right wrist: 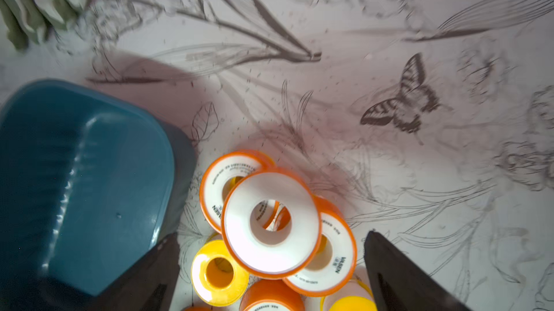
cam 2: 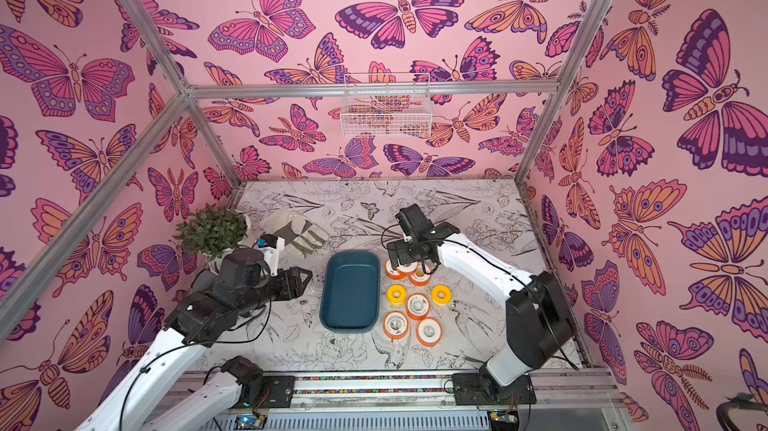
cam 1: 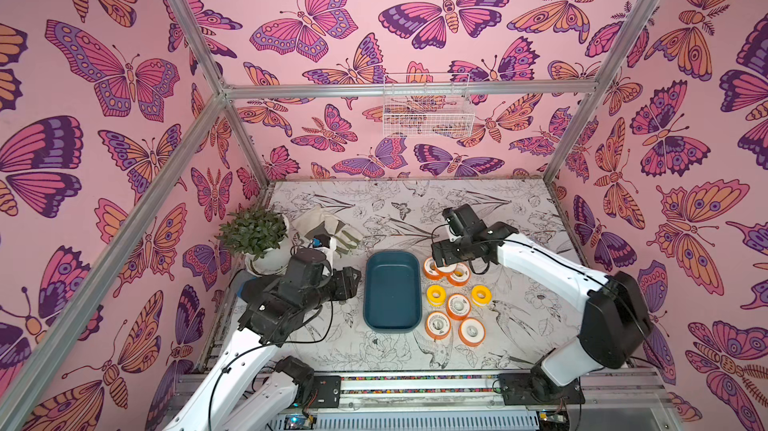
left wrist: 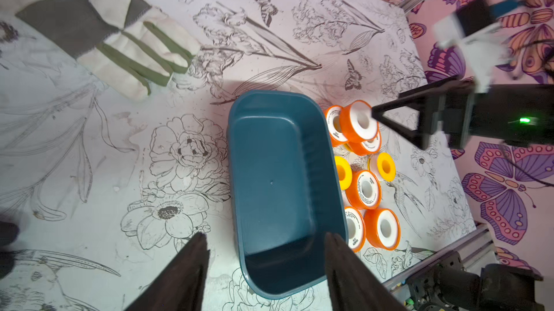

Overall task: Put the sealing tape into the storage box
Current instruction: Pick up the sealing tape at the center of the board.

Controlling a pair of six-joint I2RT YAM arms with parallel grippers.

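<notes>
R pincer (right wrist: 271,234) wide open, empty, straight above topmost orange white-faced tape spool (right wrist: 248,249), beside teal plastic tray (right wrist: 75,189); L pincer (cam 1: 353,279) farther.

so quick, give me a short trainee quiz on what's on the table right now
1. True or false: the storage box is empty.
2. The right gripper hovers open over: A the storage box, B a stack of orange spools, C the potted plant.
3. Fill in: beside the potted plant lies a pale work ____.
Key: 1 true; 2 B; 3 glove.
</notes>
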